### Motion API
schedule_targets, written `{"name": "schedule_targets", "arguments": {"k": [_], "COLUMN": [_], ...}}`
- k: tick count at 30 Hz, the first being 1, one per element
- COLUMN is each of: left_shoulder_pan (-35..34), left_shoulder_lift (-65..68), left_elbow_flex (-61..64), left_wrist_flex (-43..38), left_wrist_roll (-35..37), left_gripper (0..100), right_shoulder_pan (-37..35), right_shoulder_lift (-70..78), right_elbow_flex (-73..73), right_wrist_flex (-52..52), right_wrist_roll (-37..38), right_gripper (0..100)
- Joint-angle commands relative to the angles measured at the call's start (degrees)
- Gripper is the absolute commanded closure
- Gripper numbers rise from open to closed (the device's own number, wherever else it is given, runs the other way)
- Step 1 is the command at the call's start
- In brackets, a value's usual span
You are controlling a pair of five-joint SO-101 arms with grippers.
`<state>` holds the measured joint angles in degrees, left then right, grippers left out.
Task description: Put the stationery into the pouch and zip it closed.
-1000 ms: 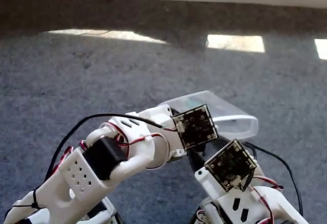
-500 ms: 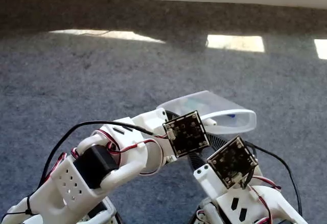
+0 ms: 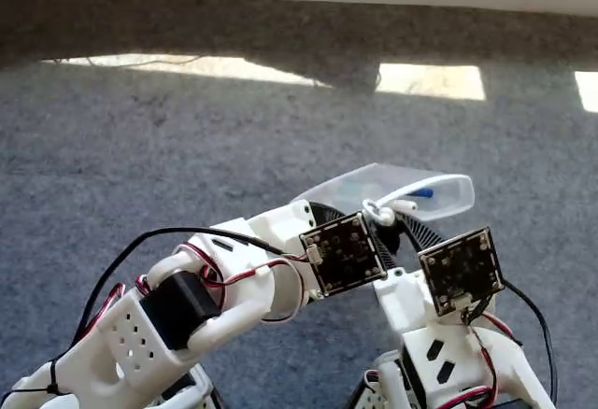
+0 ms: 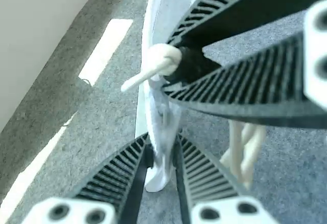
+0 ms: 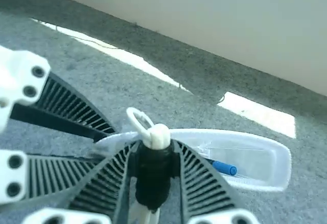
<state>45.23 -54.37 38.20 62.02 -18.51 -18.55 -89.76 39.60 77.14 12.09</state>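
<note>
Over the last second the right arm's wrist has swung out to the right and away from the left arm's, and the pouch (image 3: 411, 190) has tipped, so its mouth and a blue pen (image 3: 420, 191) now show from above.

The left gripper (image 4: 162, 146) is clenched on the pouch's near end, with the thin white edge pinched flat between its jaws. This looks like an anchor, holding the fabric taut while the other arm works. The right gripper (image 5: 155, 151) is closed on the black slider, and the cream pull (image 5: 156, 134) with its ring stands up just above the jaws. That grip suits dragging the zip along the mouth.

The pouch stands on edge between the 2 grippers, and its far end reaches out over the grey carpet (image 3: 187, 148). The mouth gapes beyond the slider, so the zip is barely started. Inside lies 1 blue pen near the far end, beside some clear or pale items too faint to name.
</note>
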Motion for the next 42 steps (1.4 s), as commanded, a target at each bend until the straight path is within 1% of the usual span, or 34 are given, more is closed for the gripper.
{"name": "schedule_targets", "arguments": {"k": [1, 8, 12, 21, 23, 25, 32, 38, 42], "left_shoulder_pan": [0.04, -4.44, -4.53, -4.53, -4.62, -4.70, -9.63, -10.24, -12.88], "left_shoulder_lift": [-1.10, -1.10, -1.10, -1.36, -3.21, -6.11, -12.18, -14.20, -18.42], "left_elbow_flex": [0.04, 0.13, 0.13, 0.48, 0.92, 1.89, 2.42, 2.42, 2.51], "left_wrist_flex": [-0.09, 0.00, 0.00, 0.62, 0.88, 0.88, 3.69, 8.35, 11.96], "left_wrist_roll": [2.81, 3.78, 3.52, 3.52, 3.52, 3.52, 3.52, 2.29, 2.20], "left_gripper": [99, 100, 100, 100, 100, 100, 100, 100, 100], "right_shoulder_pan": [5.14, 11.82, 15.52, 20.53, 21.58, 22.11, 22.20, 22.20, 22.20], "right_shoulder_lift": [0.04, 0.04, 0.13, 0.13, 0.13, 0.13, 0.13, 0.13, 0.13], "right_elbow_flex": [-1.36, 2.95, 5.05, 8.57, 8.84, 8.84, 8.84, 8.84, 8.84], "right_wrist_flex": [-4.97, -10.68, -13.76, -18.51, -19.03, -19.03, -19.03, -19.65, -19.74], "right_wrist_roll": [-1.32, -2.37, -2.11, -1.93, -1.93, -1.93, -1.93, -1.93, -1.93], "right_gripper": [99.2, 99.2, 99.2, 99.2, 99.2, 99.2, 99.2, 99.2, 99.2]}}
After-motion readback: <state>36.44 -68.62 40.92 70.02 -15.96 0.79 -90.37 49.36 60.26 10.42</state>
